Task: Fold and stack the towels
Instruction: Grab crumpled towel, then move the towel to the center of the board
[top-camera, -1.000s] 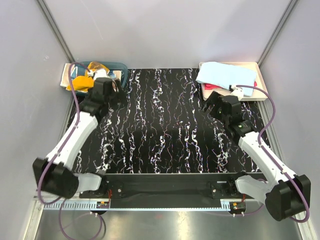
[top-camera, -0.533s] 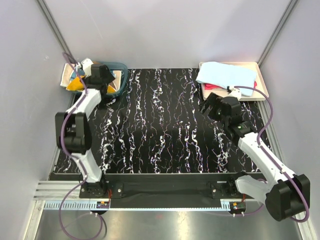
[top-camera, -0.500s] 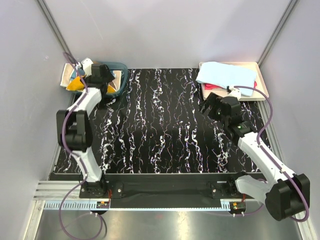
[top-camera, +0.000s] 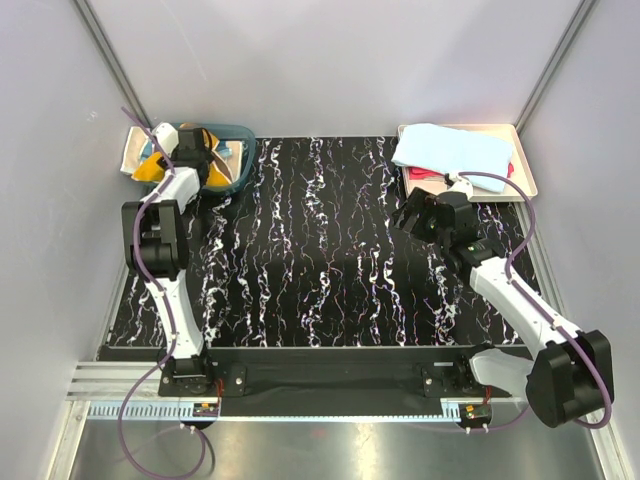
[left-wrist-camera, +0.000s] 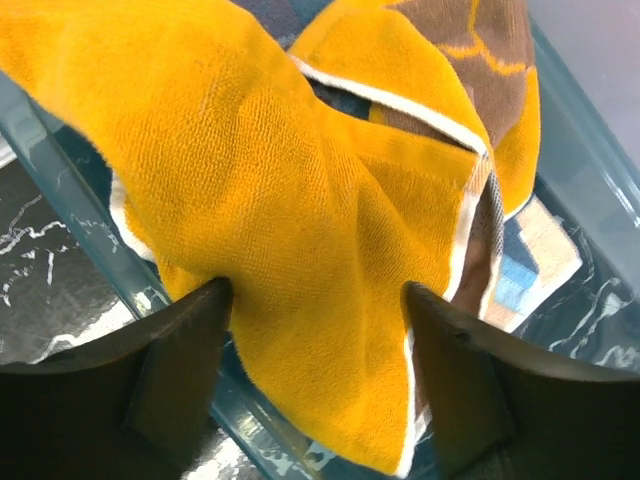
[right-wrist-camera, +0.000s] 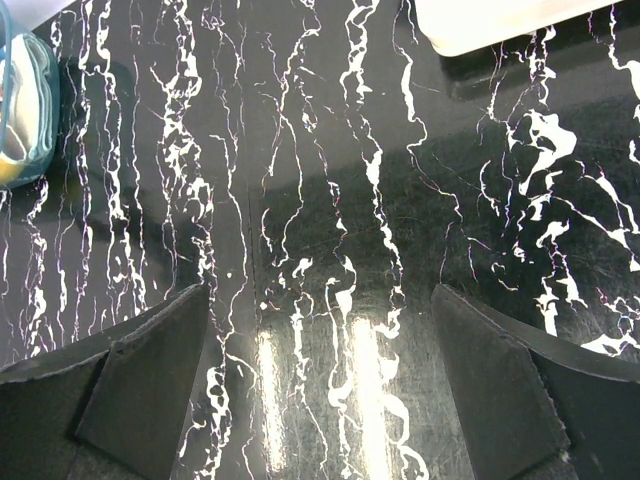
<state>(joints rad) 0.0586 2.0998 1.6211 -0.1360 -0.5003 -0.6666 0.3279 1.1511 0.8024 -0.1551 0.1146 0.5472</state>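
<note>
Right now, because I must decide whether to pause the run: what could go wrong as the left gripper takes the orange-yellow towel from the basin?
The orange-yellow towel sits bunched between the open fingers of the left gripper and lies over the rim of the teal basin, so a pull might drag or tip the basin. The blue-and-cream cloth beneath it could get pinched too and come up along with it.

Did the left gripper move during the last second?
Yes. The left gripper went from the basin's near edge farther back and left, over the basin.
</note>
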